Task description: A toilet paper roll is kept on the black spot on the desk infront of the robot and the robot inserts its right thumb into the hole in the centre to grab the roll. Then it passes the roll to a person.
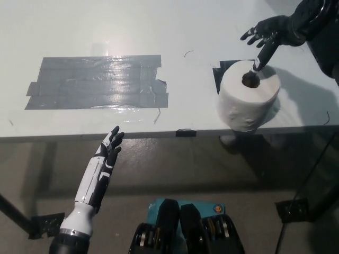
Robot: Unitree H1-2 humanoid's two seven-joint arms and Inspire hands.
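Observation:
A white toilet paper roll point(248, 98) stands upright on a black spot point(220, 74) at the right of the white desk point(159, 32), its centre hole facing up. My black right hand point(267, 34) hovers open just above and behind the roll, its fingers spread. Its thumb point(260, 59) points down at the far rim of the hole, the tip over the roll's top face. My white left hand point(108, 148) rests open below the desk's front edge at lower left.
A large patch of grey tape point(98, 82) covers the desk's left middle. The desk's front edge point(132, 135) runs across the picture, with dark floor below it. Black stand parts point(294, 209) sit on the floor at lower right.

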